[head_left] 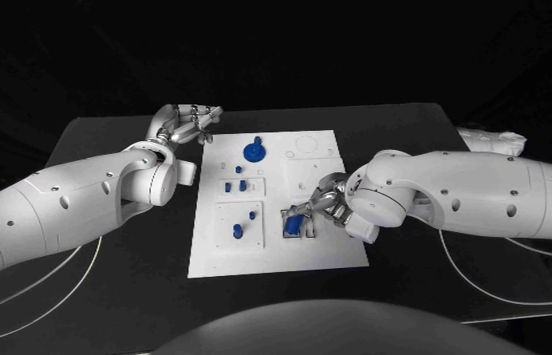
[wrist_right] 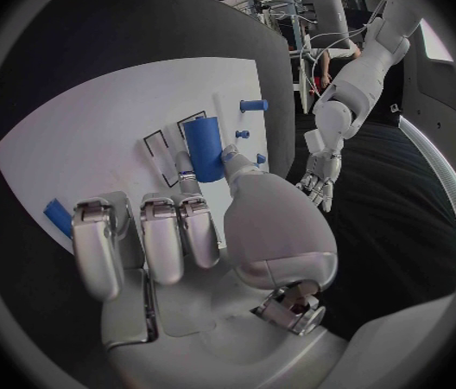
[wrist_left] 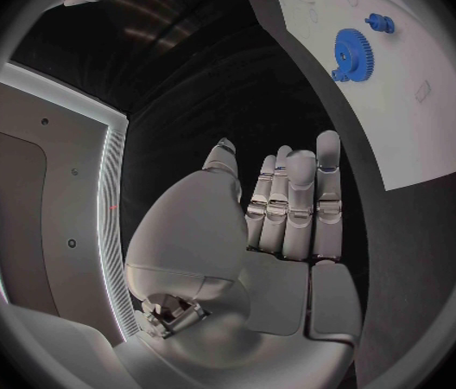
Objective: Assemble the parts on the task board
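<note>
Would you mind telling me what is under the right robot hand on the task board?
Under the right robot hand a blue cylinder sits over black-outlined slots on the task board. The fingers cover the board behind it.

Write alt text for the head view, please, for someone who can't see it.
The right robot hand holds a blue cylinder at the white task board; the left robot hand rests open beside the board's far corner. A blue gear and small blue pegs sit on the board.

Black table (head_left: 426, 132) under everything. White cables (head_left: 460, 271) trail across its near corners, both sides. White object (head_left: 492, 141) at far right edge.
</note>
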Action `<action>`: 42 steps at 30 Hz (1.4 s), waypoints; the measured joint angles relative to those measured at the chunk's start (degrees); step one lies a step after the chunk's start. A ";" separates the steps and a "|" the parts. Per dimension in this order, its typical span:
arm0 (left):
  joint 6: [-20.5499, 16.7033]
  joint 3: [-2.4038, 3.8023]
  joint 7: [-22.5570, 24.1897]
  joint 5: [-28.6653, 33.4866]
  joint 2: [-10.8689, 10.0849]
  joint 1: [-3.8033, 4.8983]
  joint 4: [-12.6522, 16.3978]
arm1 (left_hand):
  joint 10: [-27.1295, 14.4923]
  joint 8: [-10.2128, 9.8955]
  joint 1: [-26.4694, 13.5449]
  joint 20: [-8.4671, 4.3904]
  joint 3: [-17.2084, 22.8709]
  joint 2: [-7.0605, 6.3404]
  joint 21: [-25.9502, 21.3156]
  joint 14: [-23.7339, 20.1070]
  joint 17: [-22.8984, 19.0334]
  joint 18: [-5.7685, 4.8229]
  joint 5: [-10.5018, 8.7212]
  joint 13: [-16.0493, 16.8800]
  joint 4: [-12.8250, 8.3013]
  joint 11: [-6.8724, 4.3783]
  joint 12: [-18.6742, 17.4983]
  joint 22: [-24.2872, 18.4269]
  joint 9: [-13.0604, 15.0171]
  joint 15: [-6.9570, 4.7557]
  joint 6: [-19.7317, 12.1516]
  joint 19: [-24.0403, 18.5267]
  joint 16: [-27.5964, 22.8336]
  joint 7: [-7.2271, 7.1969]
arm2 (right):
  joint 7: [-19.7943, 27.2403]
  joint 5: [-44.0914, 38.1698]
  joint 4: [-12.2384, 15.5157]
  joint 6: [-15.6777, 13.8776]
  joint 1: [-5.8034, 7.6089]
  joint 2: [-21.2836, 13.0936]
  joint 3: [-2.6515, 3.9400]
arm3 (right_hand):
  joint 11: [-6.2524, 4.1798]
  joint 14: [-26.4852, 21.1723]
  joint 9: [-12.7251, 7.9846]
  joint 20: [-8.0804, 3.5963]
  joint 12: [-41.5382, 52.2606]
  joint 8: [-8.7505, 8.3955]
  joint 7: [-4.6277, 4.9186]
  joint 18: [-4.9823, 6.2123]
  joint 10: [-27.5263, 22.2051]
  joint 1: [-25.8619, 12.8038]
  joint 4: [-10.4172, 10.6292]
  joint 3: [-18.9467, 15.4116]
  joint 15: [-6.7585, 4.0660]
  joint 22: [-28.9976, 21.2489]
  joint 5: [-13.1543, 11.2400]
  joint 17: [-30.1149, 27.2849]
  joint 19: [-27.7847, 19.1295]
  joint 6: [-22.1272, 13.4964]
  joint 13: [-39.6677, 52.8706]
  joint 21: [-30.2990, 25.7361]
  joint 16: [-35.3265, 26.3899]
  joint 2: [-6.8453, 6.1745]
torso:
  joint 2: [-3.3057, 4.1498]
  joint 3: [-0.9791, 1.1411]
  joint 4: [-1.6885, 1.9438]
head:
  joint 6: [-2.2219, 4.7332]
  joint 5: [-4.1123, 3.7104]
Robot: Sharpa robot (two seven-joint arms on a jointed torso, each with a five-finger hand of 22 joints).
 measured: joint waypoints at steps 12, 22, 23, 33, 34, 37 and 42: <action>0.07 0.00 -0.03 0.00 0.02 0.00 0.01 | 0.00 0.00 0.23 0.00 0.00 0.23 0.00 0.00 0.00 0.00 0.00 0.00 0.00 0.00 0.00 0.00 -0.01 0.00 -0.20 0.00 0.00 -0.20 | -0.31 -0.97 -0.06 1.07 -0.11 0.13 0.01 | 0.00 0.00 0.18 0.00 0.00 0.05 0.05 0.00 0.00 -0.76 0.37 -0.54 0.00 -0.01 -0.04 -0.01 0.00 0.11 -0.01 0.00 0.00 0.30 | 0.01 0.01 -0.01 | 0.00 -0.07; 0.09 0.00 -0.06 0.00 0.07 0.00 0.01 | 0.00 0.00 0.23 0.00 -0.09 0.23 0.00 0.00 -0.05 0.00 0.00 0.00 -0.09 0.00 0.00 0.00 -0.01 0.00 -0.20 0.00 0.00 -0.20 | -0.35 -1.19 -0.05 1.34 -0.15 0.23 0.01 | 0.00 0.00 0.95 0.00 0.00 0.74 -0.37 0.00 0.00 -1.24 0.88 -1.05 0.00 -0.01 -0.04 -0.01 0.00 1.21 -0.01 0.00 0.00 0.78 | 0.03 0.00 -0.01 | 0.00 -0.09; 0.09 0.00 -0.06 0.00 0.07 0.00 0.00 | 0.00 0.00 0.23 0.00 -0.16 0.23 0.00 0.00 -0.04 0.00 0.00 0.00 -0.16 0.00 0.00 0.00 -0.01 0.00 -0.20 0.00 0.00 -0.20 | -0.35 -1.20 -0.05 1.33 -0.16 0.24 0.00 | 0.00 0.00 1.34 0.00 0.00 1.20 -0.49 0.01 0.00 -1.28 0.87 -1.35 0.00 -0.01 -0.04 -0.01 0.00 1.67 -0.01 0.00 0.00 0.82 | 0.03 0.00 -0.01 | 0.00 -0.09; 0.12 0.00 -0.10 0.00 0.15 0.00 -0.02 | 0.00 0.00 0.23 0.00 -0.16 0.23 0.01 0.00 -0.04 0.00 0.00 0.00 -0.16 0.00 0.00 0.01 -0.02 0.00 -0.20 0.00 0.00 -0.20 | -0.16 -1.30 0.03 1.08 -0.21 0.20 -0.03 | -1.67 0.03 20.32 -1.04 0.00 16.41 -1.72 0.00 -0.01 -0.95 1.16 -5.62 -0.84 -0.02 -0.26 -0.02 0.20 -6.46 -0.02 0.00 0.00 2.96 | 0.02 0.00 -0.01 | 0.00 -0.04; 0.13 0.00 -0.10 0.00 0.16 0.00 -0.03 | 0.00 0.00 0.23 0.00 -0.16 0.23 0.01 0.00 -0.04 0.00 0.00 0.00 -0.16 0.00 0.00 0.01 -0.01 0.00 -0.20 0.00 0.00 -0.20 | -0.13 -1.30 0.03 1.02 -0.22 0.19 -0.03 | -1.67 0.03 21.81 -1.04 0.00 17.55 -1.75 0.00 -0.01 -0.97 1.24 -6.01 -0.83 -0.02 -0.26 -0.02 0.20 -7.40 -0.02 0.00 0.00 2.94 | 0.02 0.00 -0.01 | 0.00 -0.03; 0.14 0.00 -0.12 0.00 0.17 0.00 -0.04 | 0.00 0.00 0.23 0.00 -0.16 0.23 0.01 0.00 -0.04 0.00 0.00 0.00 -0.16 0.00 0.00 0.01 -0.02 0.00 -0.20 0.00 0.00 -0.20 | 0.03 -1.30 0.05 0.75 -0.22 0.17 -0.03 | -1.66 0.03 24.78 -1.04 0.00 19.63 -1.68 0.00 -0.01 -0.96 1.72 -6.63 -0.83 -0.02 -0.26 -0.02 0.20 -9.23 -0.02 0.00 0.00 2.96 | 0.00 0.01 -0.01 | 0.00 0.00; 0.17 0.00 -0.14 0.00 0.17 0.00 -0.06 | 0.00 0.00 0.23 0.00 -0.16 0.23 0.01 0.00 -0.04 0.00 0.00 0.00 -0.16 0.00 0.00 0.01 -0.02 0.00 -0.20 0.00 0.00 -0.20 | 0.39 -1.29 0.11 0.24 -0.25 0.16 -0.03 | -1.66 0.02 26.71 -1.04 0.00 20.93 -1.70 0.00 -0.01 -0.90 1.85 -7.07 -0.83 -0.02 -0.26 -0.02 0.20 -10.24 -0.02 0.00 0.00 3.47 | -0.01 0.02 -0.02 | 0.01 0.02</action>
